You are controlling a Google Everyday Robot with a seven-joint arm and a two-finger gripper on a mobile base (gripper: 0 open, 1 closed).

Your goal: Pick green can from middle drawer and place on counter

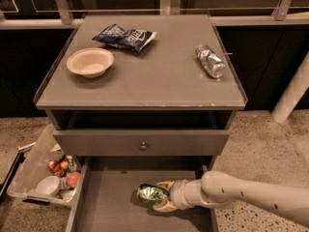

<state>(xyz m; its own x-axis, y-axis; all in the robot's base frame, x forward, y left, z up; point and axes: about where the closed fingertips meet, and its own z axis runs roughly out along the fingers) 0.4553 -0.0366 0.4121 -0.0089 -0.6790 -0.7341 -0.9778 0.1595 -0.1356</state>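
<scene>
The green can [148, 193] is held on its side just above the floor of the open middle drawer [106, 207], low in the camera view. My gripper [162, 196] reaches in from the right on a pale arm and is shut on the can's right end, one finger above it and one below. The can is just clear of the drawer floor. The counter [154, 76] is the grey cabinet top above, with a thin raised rim.
On the counter are a beige bowl [90, 62], a blue snack bag [124, 36] and a silver-and-blue can [210, 61] on its side. A closed drawer front with a round knob [143, 145] sits above the open drawer. A clear bin of items [46, 175] stands on the floor at left.
</scene>
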